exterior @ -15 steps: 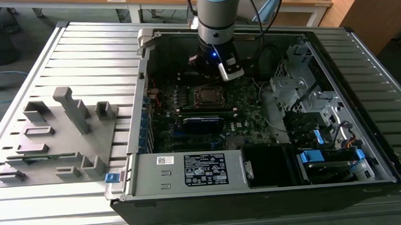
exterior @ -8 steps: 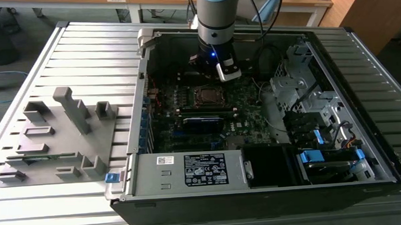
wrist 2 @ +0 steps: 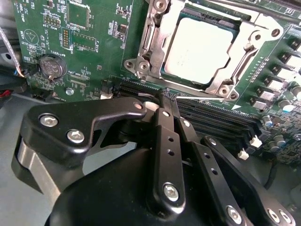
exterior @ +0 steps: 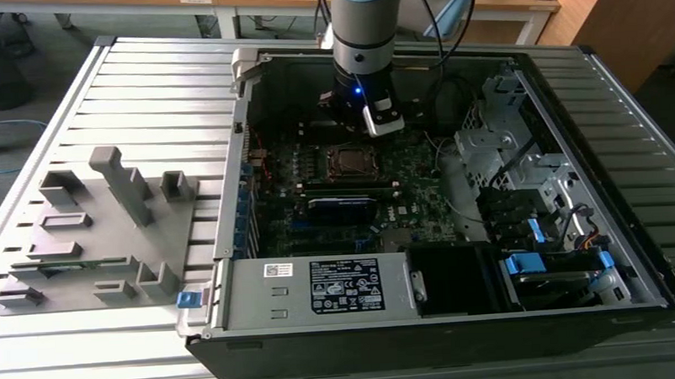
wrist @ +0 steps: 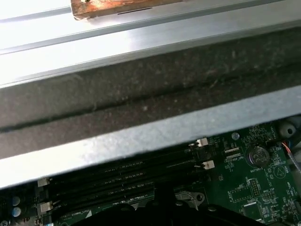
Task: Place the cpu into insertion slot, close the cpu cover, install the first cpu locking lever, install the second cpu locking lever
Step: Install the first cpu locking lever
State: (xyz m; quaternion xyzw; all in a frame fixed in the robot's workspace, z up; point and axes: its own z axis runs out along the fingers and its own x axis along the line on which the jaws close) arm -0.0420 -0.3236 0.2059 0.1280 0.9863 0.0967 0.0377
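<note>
Claw [wrist 2: 167, 99]: hanging closed, fingertips meeting with nothing between them; in the exterior view it is sitting at upper centre, just above the slot [exterior: 347, 161].
Cpu [wrist 2: 200, 49]: lying flat in the slot, silvery face showing.
Cover [wrist 2: 145, 47]: lying down around the cpu, framing it.
Case [exterior: 433, 342]: standing open at centre frame in the exterior view.
Desk [exterior: 143, 87]: carrying the case, with a grey fixture [exterior: 92, 232] at the exterior view's left.

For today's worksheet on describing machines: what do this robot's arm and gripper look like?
The arm is a silvery-grey tube with a light blue joint cap, ending in a black wrist with a small blue light and a white block. Black cables run alongside. The gripper is black jointed links with silver screws.
</note>
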